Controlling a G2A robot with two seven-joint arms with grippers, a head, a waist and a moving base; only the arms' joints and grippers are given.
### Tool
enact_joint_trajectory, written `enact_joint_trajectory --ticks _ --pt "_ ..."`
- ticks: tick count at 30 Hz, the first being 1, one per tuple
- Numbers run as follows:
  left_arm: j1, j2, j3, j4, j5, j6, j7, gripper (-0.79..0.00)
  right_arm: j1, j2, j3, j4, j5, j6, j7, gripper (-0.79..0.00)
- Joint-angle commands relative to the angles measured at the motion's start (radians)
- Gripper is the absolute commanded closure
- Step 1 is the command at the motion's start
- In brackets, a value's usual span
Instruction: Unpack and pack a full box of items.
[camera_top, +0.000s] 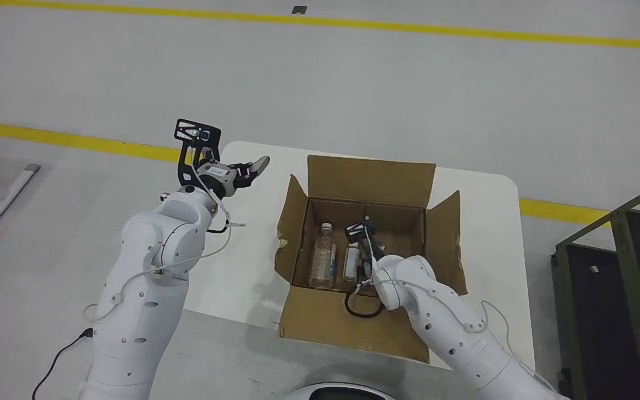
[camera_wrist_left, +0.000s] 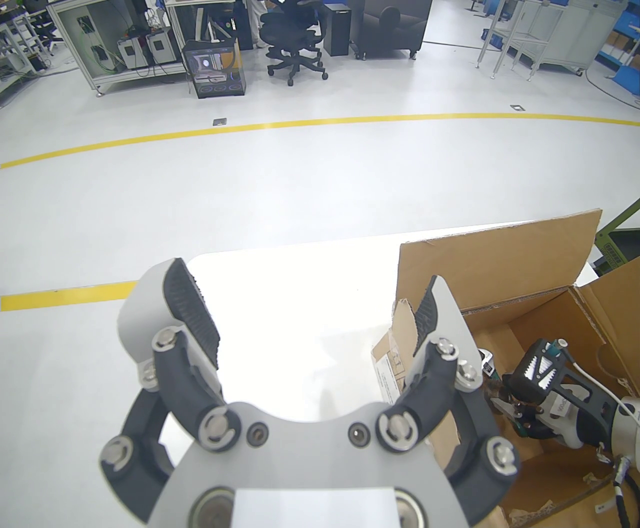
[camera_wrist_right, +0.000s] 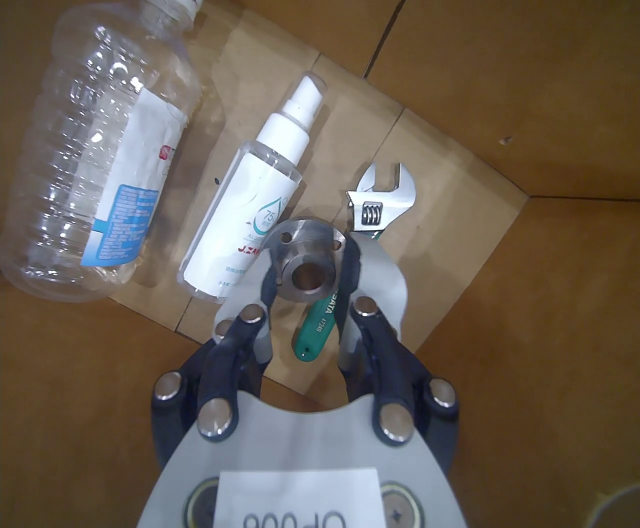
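From above, an open cardboard box (camera_top: 372, 180) sits on a white worktop (camera_top: 250, 290), all four flaps folded outward. My left claw (camera_top: 198, 135) hangs in the air over the worktop's far left corner, apart from the box. My right claw (camera_top: 362, 232) is down inside the box, beside a clear plastic bottle (camera_top: 322, 255) and a white spray bottle (camera_top: 351, 262), which lie side by side on the box floor. From my left wrist, the left claw's two ribbed fingers (camera_wrist_left: 192, 310) are spread wide apart with nothing between them, bare worktop beyond them and the box's near corner just beside one finger; my right arm shows farther off, reaching into the box. From my right wrist, the right claw is opening around a round metal flange (camera_wrist_right: 305, 240) with a hole through its middle, one finger on each side. Under it on the box floor lies a wrench (camera_wrist_right: 382, 200) with a green handle, its open head pointing away from the claw. The spray bottle lies just beside the wrench, and the clear plastic bottle lies on the spray bottle's other side. The claw's left finger hides part of the spray bottle's lower side, and the flange hides part of the wrench handle.
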Motion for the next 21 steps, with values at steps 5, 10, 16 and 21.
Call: enact_joint_trajectory --ticks 5,10,16,21 --pt "0.0 0.0 0.0 0.0 0.0 0.0 0.0 -0.785 -0.008 0.004 0.061 -0.065 0.017 -0.006 0.002 -0.745" --pt "0.0 0.0 0.0 0.0 0.0 0.0 0.0 -0.785 -0.051 0.03 0.214 -0.298 0.056 -0.043 0.004 -0.385" --pt "0.0 0.0 0.0 0.0 0.0 0.0 0.0 -0.785 -0.129 0.062 0.509 -0.59 0.214 -0.114 -0.027 0.0" --pt "0.0 0.0 0.0 0.0 0.0 0.0 0.0 -0.785 -0.196 0.077 0.718 -0.695 0.324 -0.212 -0.119 0.0"
